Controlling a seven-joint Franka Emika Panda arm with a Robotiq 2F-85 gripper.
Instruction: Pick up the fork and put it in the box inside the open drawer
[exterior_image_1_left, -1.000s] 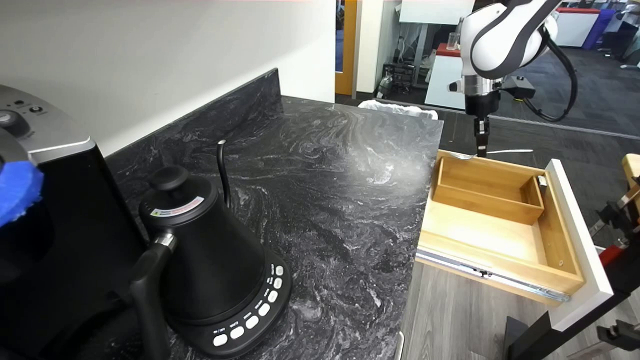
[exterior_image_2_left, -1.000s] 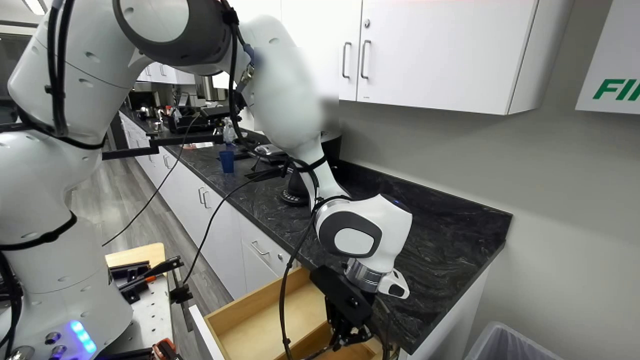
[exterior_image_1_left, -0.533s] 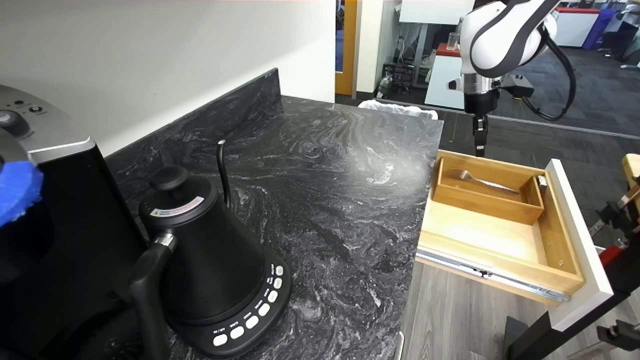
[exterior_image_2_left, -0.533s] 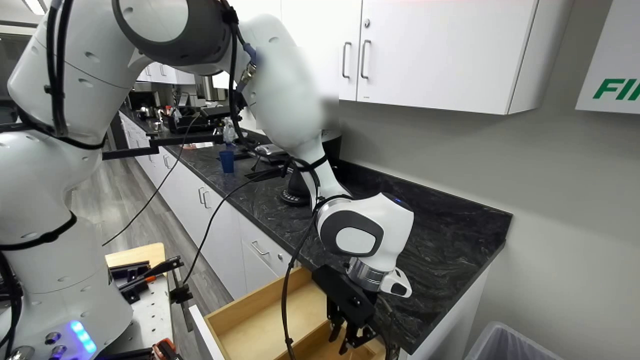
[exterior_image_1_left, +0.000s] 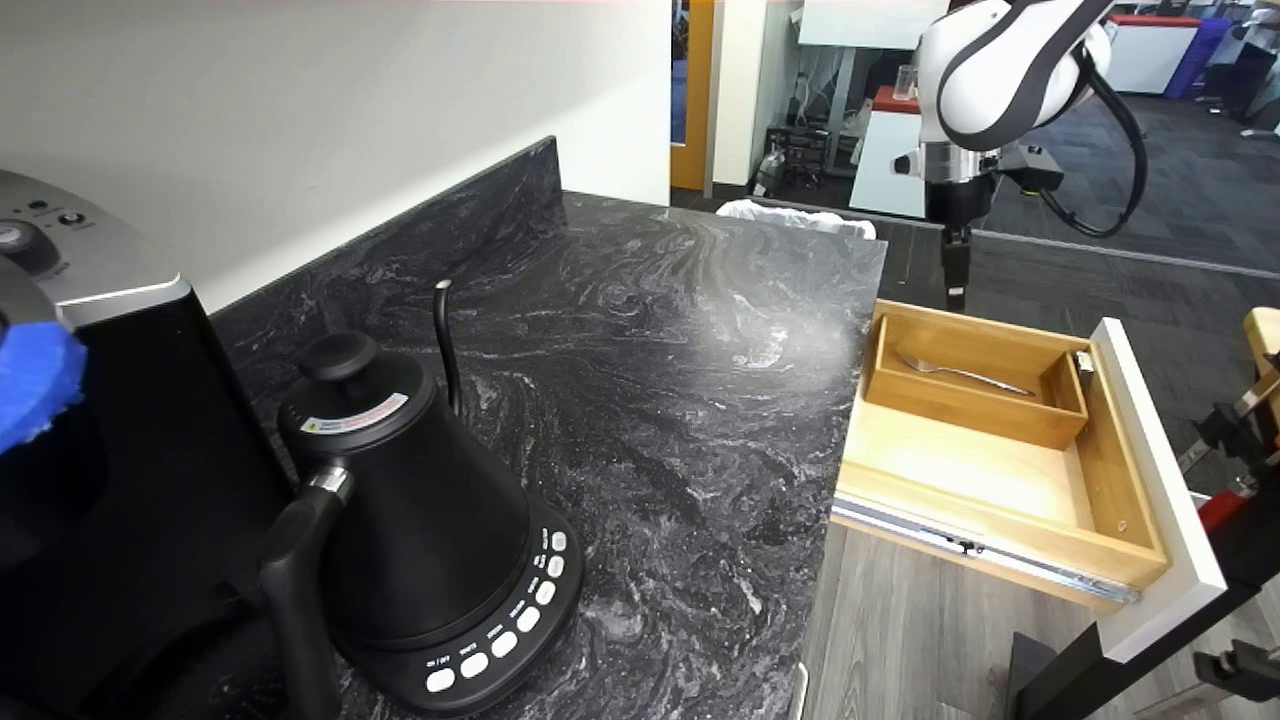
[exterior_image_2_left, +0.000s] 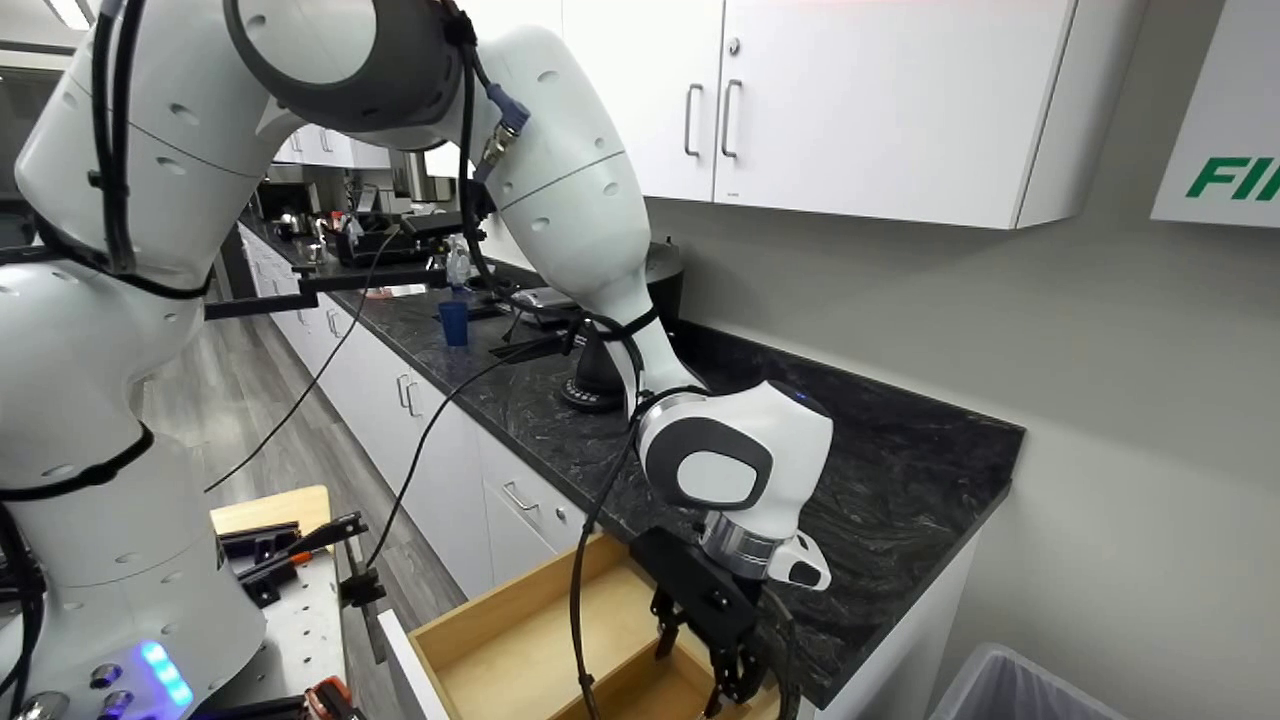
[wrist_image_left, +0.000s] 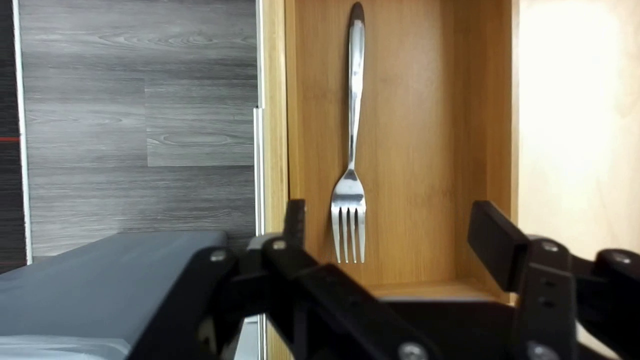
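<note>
Black, white-veined counter (exterior_image_1_left: 680, 480) along a smooth pale wall (exterior_image_1_left: 400, 90); matte, tapered kettle (exterior_image_1_left: 430, 530) on top. Grey wood-grain floor (exterior_image_1_left: 880, 620) below. Open drawer (exterior_image_1_left: 950, 458): honey-coloured wood, flat white front. Narrow rectangular wooden box (exterior_image_1_left: 975, 412) inside, along one side. Shiny metal fork (wrist_image_left: 354, 125), four-tined and slim-handled, lying lengthwise on the box bottom. Black pincer (wrist_image_left: 392, 227) above the box, blocky fingers (wrist_image_left: 495, 245) spread wide apart.
</note>
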